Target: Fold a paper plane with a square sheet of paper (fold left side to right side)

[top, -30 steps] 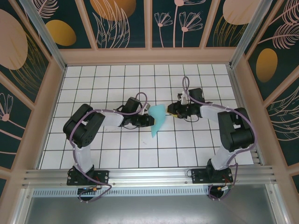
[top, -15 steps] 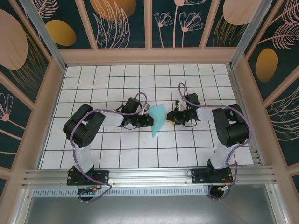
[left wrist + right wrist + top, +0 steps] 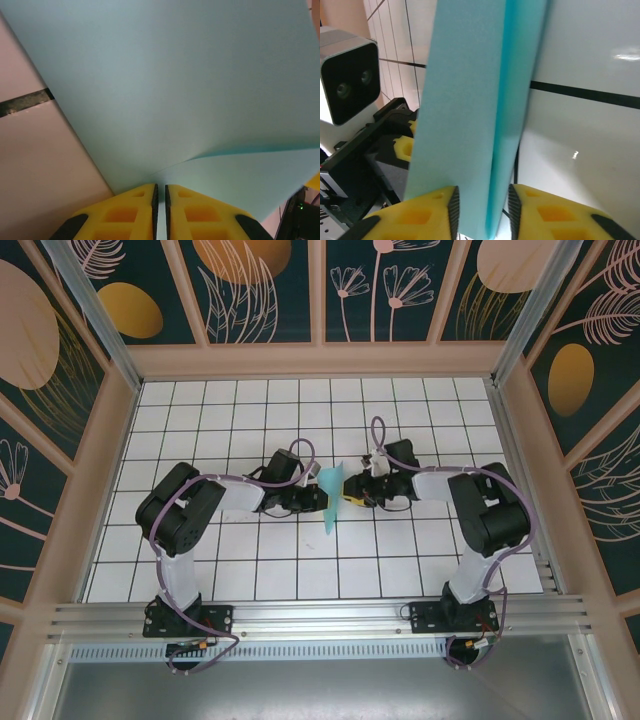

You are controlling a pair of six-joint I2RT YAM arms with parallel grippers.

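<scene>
Here, left end effector [image 3: 160, 189] pinches the paper [image 3: 165, 85] edge.

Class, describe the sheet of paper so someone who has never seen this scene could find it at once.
Look at the middle of the white gridded table. There, where the left hand and right hand meet, is the sheet of paper: thin, folded over, and light turquoise, unlike the black-and-yellow hands beside it.

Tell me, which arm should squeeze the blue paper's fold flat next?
Probably right. The right pincer sits open around the folded paper, ready to squeeze its layers together. The left pincer is shut on the paper, busy holding it.
</scene>
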